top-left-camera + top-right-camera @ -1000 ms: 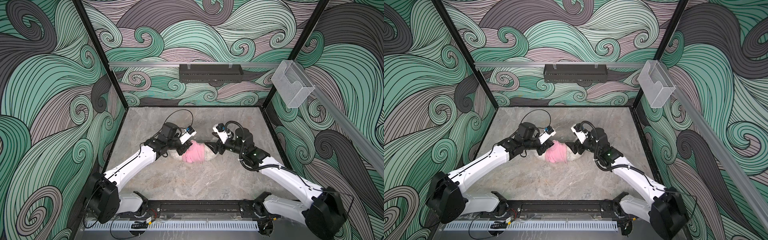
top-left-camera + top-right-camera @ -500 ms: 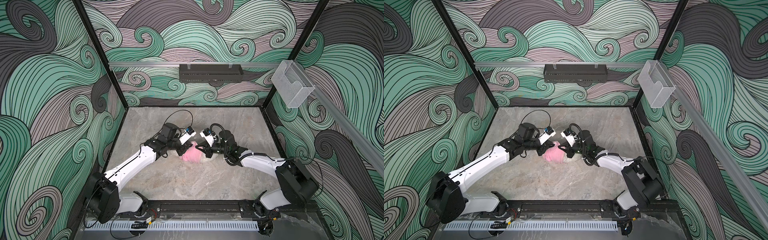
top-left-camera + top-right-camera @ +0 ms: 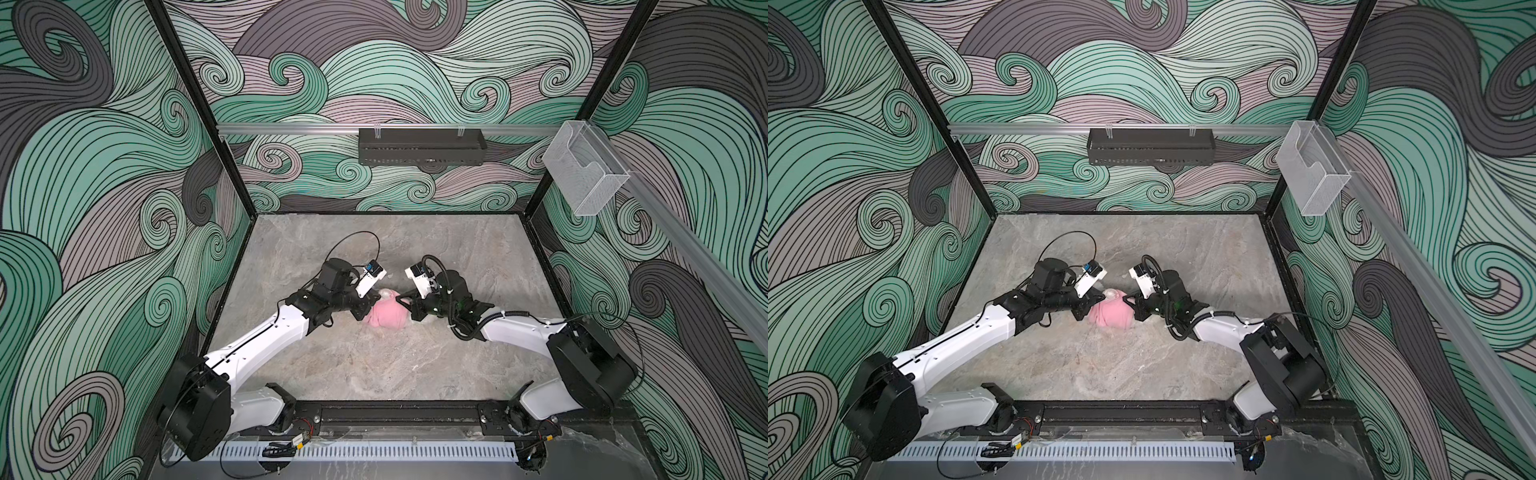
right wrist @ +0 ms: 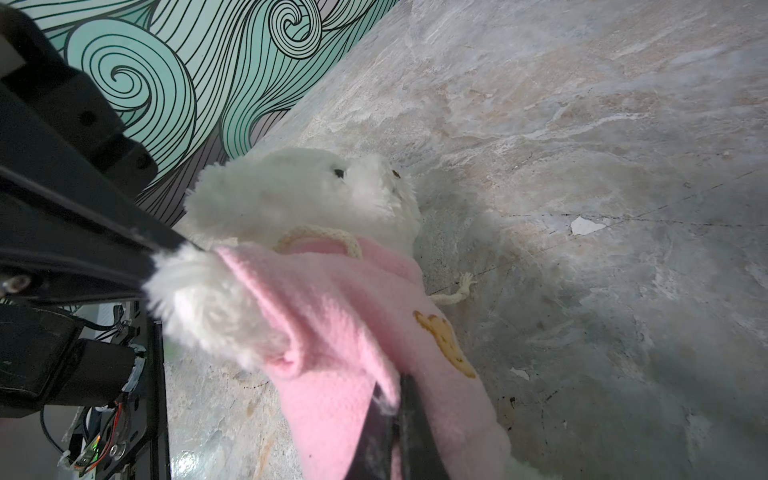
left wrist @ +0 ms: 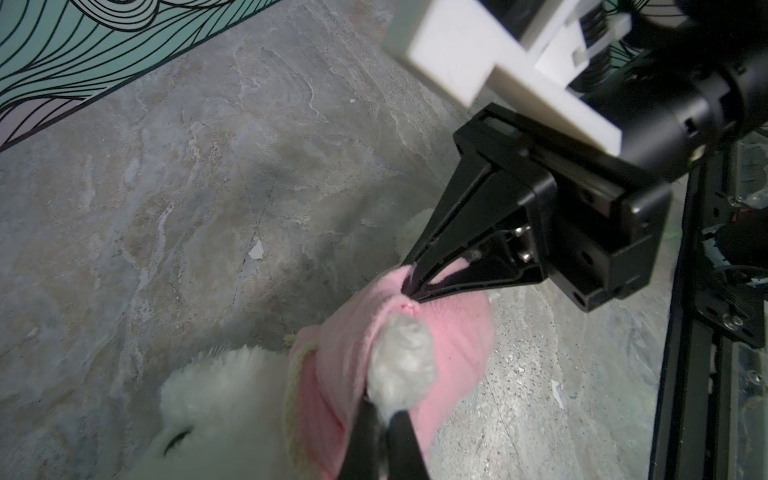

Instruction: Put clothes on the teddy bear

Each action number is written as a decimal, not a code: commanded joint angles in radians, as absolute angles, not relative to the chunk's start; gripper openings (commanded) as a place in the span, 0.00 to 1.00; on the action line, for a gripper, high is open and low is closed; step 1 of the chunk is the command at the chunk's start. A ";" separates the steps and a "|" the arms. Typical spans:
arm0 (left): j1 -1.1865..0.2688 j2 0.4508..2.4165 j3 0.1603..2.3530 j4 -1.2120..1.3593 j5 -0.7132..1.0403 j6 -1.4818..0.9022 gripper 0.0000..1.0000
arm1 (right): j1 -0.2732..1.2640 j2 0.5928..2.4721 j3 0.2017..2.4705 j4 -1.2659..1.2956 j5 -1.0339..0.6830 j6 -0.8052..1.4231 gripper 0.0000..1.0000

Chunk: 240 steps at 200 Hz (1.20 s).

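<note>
- One small fluffy white teddy bear (image 4: 299, 191) lies on the grey stone-look worktop (image 3: 374, 374), about mid-width and a little toward the far side, between your two arms.
- You can see one dark eye and round plush ears in the right wrist view; in both top views only a bit of white head (image 3: 388, 294) shows at the far edge of the pink.
- A pink shirt (image 4: 353, 299) covers its body. The cream cord collar (image 4: 320, 237) sits at the neck, and part of an orange print (image 4: 444, 345) shows on the front.
- One white arm (image 5: 401, 361) sticks out of a sleeve.
- Your left tool (image 5: 384, 409) is closed on that arm's furry end.
- Your right tool (image 4: 392, 395) is closed on a fold of the shirt's fabric, on the bear's right in the top views.
- Both tools press in close from either side, so from above they hide most of the bear.
- A black tray (image 3: 422, 146) hangs on the far wall and a clear holder (image 3: 584, 170) on the right wall, both well apart from the bear.
</note>
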State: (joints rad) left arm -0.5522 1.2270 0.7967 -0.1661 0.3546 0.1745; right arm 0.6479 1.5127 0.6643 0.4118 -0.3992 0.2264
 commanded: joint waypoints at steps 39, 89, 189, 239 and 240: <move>-0.495 1.117 0.733 0.096 0.615 -0.052 0.00 | 0.631 1.582 0.661 0.362 -0.360 0.203 0.00; -0.471 1.183 0.840 -0.114 0.564 0.049 0.21 | 0.656 1.555 0.589 0.542 -0.417 0.171 0.00; -0.626 1.279 0.935 -0.237 0.389 0.489 0.56 | 0.662 1.606 0.546 0.772 -0.487 0.220 0.00; -0.683 1.429 1.024 -0.270 0.233 0.576 0.47 | 0.662 1.592 0.527 0.812 -0.493 0.256 0.00; -0.683 1.437 1.024 -0.270 0.233 0.575 0.46 | 0.661 1.591 0.526 0.814 -0.492 0.257 0.00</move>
State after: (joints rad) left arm -0.6720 1.3880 0.9852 -0.2317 0.3241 0.5007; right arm 0.6582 1.5921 0.5499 0.7792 -0.4789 0.2264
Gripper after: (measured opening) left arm 0.512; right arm 0.048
